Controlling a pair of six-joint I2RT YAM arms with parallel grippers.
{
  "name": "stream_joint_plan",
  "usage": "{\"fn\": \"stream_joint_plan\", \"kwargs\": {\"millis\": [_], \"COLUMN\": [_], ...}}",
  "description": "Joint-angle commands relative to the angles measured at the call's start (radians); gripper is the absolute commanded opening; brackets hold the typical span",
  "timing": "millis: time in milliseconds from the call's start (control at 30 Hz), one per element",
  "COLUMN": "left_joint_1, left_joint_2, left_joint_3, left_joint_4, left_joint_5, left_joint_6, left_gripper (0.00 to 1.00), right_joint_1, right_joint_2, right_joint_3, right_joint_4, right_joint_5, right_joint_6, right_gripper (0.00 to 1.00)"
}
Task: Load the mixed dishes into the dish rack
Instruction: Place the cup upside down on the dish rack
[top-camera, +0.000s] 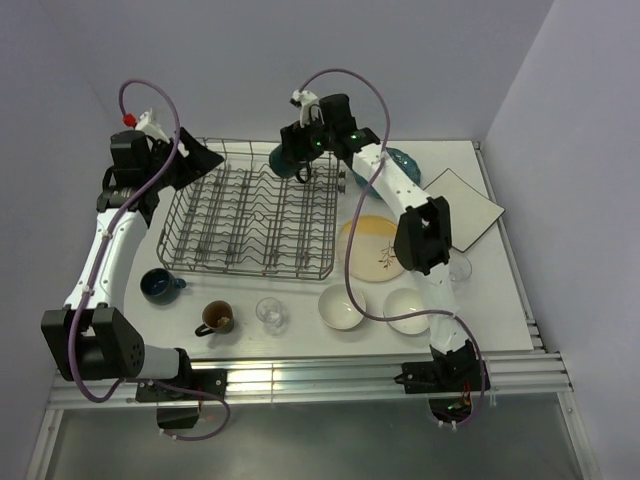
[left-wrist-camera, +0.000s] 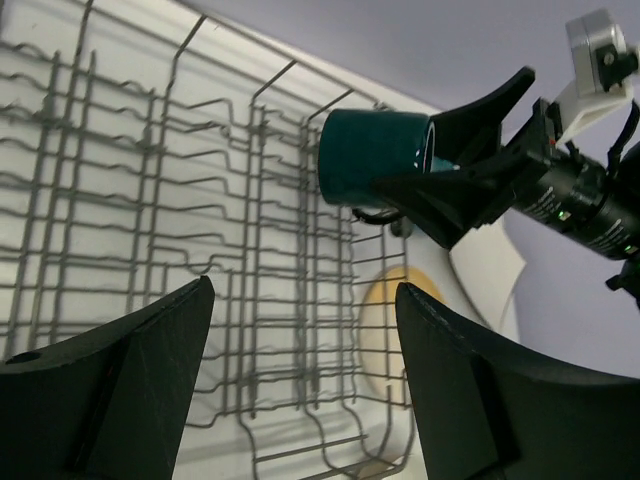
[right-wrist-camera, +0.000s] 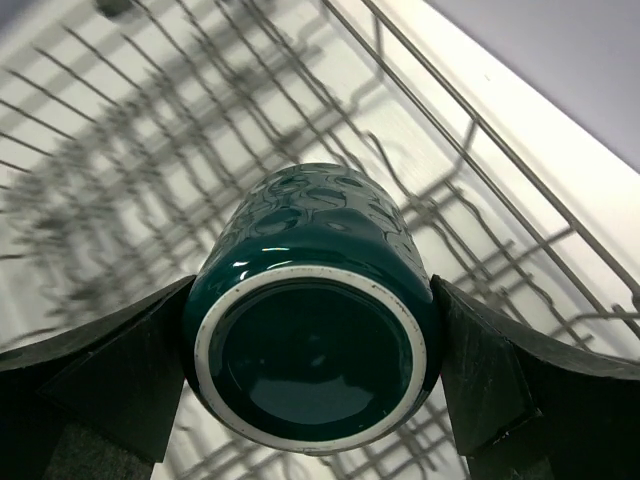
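My right gripper (top-camera: 296, 160) is shut on a teal mug (top-camera: 283, 160), held above the back middle of the grey wire dish rack (top-camera: 250, 215). The right wrist view shows the teal mug (right-wrist-camera: 315, 330) base-on, pinched at both sides, with the dish rack (right-wrist-camera: 480, 200) below. My left gripper (top-camera: 205, 158) hangs open and empty over the rack's back left corner. From the left wrist, the teal mug (left-wrist-camera: 370, 155) shows beyond my left gripper (left-wrist-camera: 305, 290). On the table lie a yellow-cream plate (top-camera: 375, 248), a white square plate (top-camera: 465, 207), a teal plate (top-camera: 403, 160) and two white bowls (top-camera: 341, 306).
In front of the rack stand a dark blue mug (top-camera: 158, 285), a brown mug (top-camera: 217, 318) and a clear glass (top-camera: 270, 313). Another glass (top-camera: 458, 267) sits by the right arm. A metal rail (top-camera: 300, 378) runs along the table's near edge.
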Motion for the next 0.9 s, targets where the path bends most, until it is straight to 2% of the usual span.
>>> {"fn": "stream_joint_plan", "kwargs": {"millis": [0, 200, 867], "left_joint_1": [0.000, 0.000, -0.002], "left_joint_2": [-0.062, -0.086, -0.108], "left_joint_3": [-0.031, -0.082, -0.136], "left_joint_4": [0.018, 0.039, 0.058], "left_joint_5": [-0.046, -0.035, -0.029], "left_joint_6": [0.087, 0.076, 0.033], "left_gripper": [0.80, 0.80, 0.80], "right_joint_1": [0.007, 0.009, -0.027], "right_joint_2": [0.023, 0.063, 0.178], "right_joint_3": [0.084, 0.060, 0.109], "right_joint_4": [0.010, 0.038, 0.082], "right_joint_5": [0.163, 0.320, 0.389], "right_joint_6": [-0.113, -0.122, -0.143], "right_gripper": [0.04, 0.04, 0.16]}}
